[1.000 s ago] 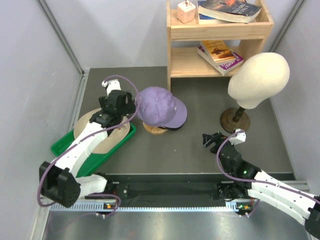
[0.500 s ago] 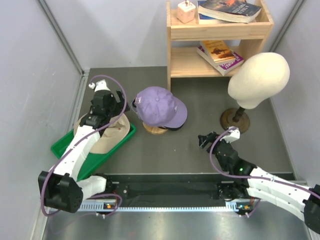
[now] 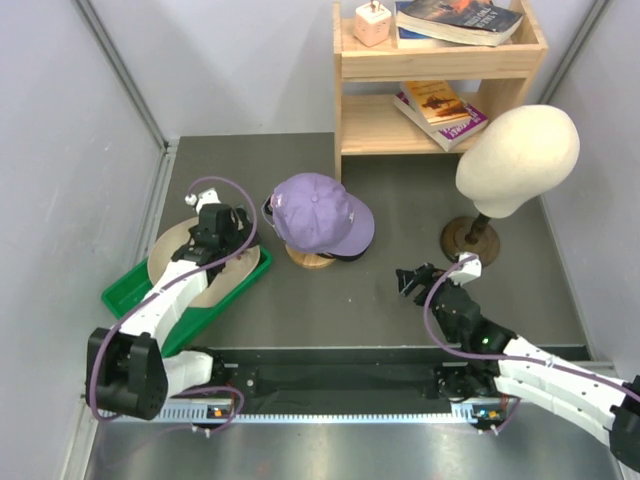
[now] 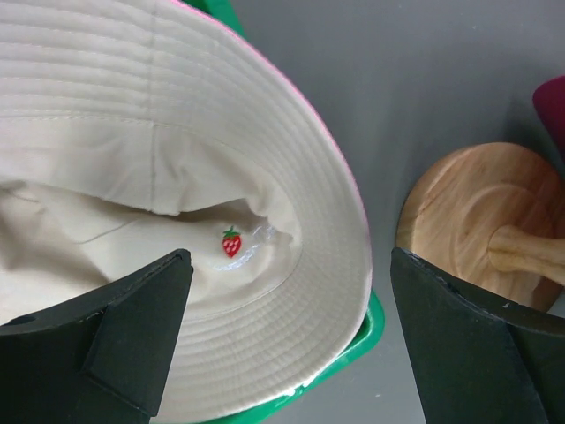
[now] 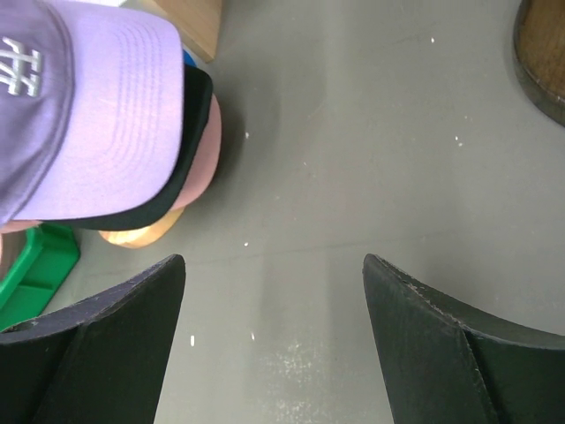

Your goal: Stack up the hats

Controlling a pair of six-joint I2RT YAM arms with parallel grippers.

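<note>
The left gripper (image 4: pixel 290 258) is held with its jaws spread wide and nothing between them. It hangs just above the brimmed hat (image 4: pixel 177 115), which lies opening-up in the green tray (image 4: pixel 357 336) at the near left of the table (image 3: pixel 400 200). The hat's cream lining and a small strawberry label are exposed, and a thin pink edge shows along the brim.

The step in hand is judged to be the reach for this last loose hat. The other hats are already piled on the wooden stand (image 4: pixel 468 230) just right of the tray: the lavender cap (image 3: pixel 320 212) on top, with the black cap (image 5: pixel 196 132) and the pale pink cap (image 5: pixel 208 163) showing beneath its brim.

For the next move, the jaws would need to be lowered over the brim, closed on the fabric, lifted clear of the tray wall and carried right. The hat would also have to be turned over before it is set on the pile. The soft brim may fold in the grip, and the pile could be nudged off its stand.

The right gripper (image 5: pixel 274 265) is likewise open and empty, over bare table at the near right. The mannequin head (image 3: pixel 520 155) and the shelf (image 3: pixel 440 60) stand farther off, out of the path.
</note>
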